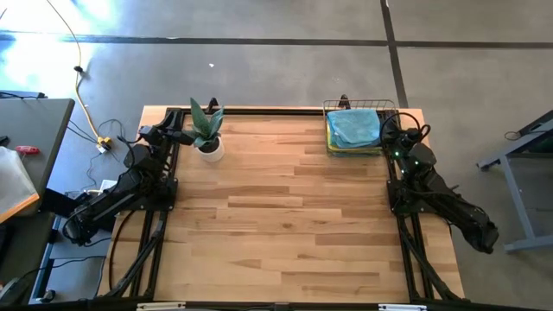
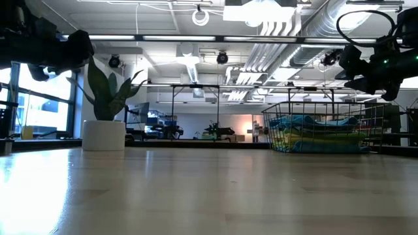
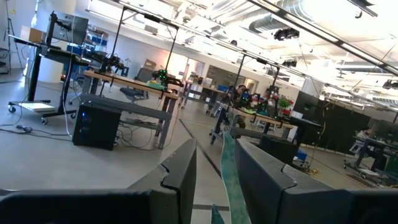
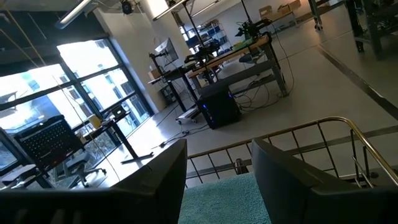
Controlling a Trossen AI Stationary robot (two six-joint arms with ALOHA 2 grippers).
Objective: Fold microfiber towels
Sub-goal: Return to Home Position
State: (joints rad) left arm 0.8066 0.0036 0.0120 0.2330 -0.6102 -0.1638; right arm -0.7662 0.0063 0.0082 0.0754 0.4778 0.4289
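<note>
The microfiber towels lie stacked in a copper wire basket at the table's far right. A teal one is on top, with yellow and green edges under it. My right gripper hovers open, level, just beside the basket's right side, and touches nothing. My left gripper hovers open at the far left, beside the potted plant. One leaf shows in the gap between its fingers.
The plant's white pot stands at the far left of the wooden table. Black frame rails run along the table's left and right edges. A side desk stands beyond the left edge.
</note>
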